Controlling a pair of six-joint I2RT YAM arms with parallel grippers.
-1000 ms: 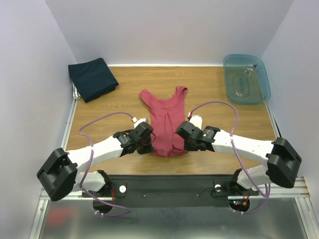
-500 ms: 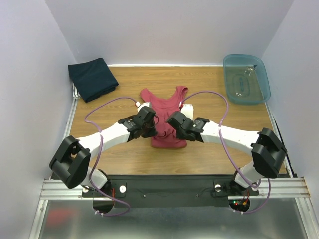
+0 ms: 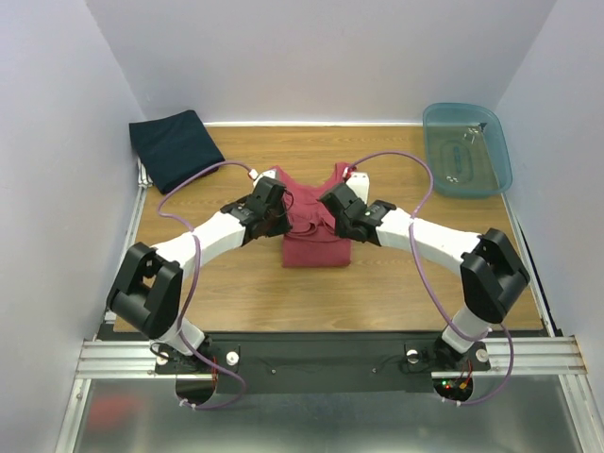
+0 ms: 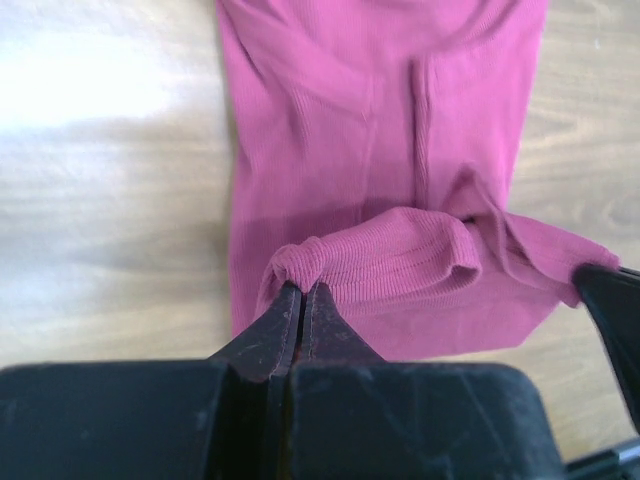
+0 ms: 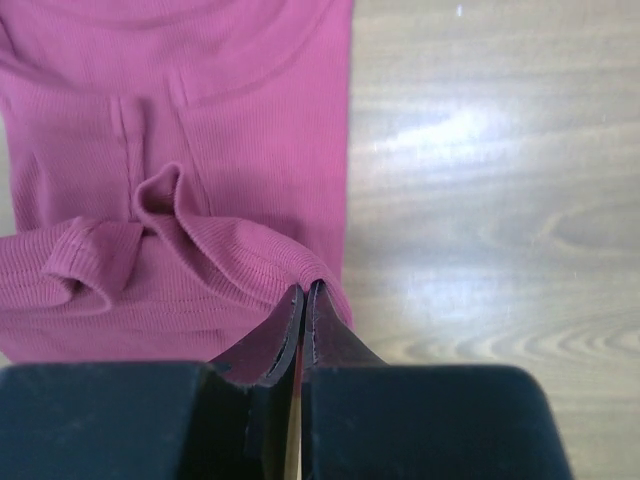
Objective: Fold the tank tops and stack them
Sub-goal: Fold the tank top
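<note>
- Top external view shows the red tank top (image 3: pixel 316 250) lying near the middle of the worktop (image 3: pixel 236 293), with its straps pointing to 12 o'clock.
- The left gripper (image 4: pixel 303 300) is pressed together on the bottom edge of the red top, at the 9 o'clock side.
- The right gripper (image 5: pixel 303 300) pinches the same edge at the 3 o'clock side.
- Each one holds a corner so the edge comes up level and can go over toward the neck. I think this is the fold in half, and it looks partly done.
- Between the two pinches the cloth sags and bunches into soft rolls, because it is thin and floppy.
- Up close the red cloth has fine ribs running along it, and a raised crease runs down its middle.
- The navy tank top (image 3: pixel 175 149) sits at 10 o'clock on the worktop, well apart, as a flat folded square. It looks done, so the red one probably goes on it.
- A blue tub (image 3: pixel 437 151) sits at 2 o'clock. It is hard, see-through plastic with round corners, and neither gripper is near it.
</note>
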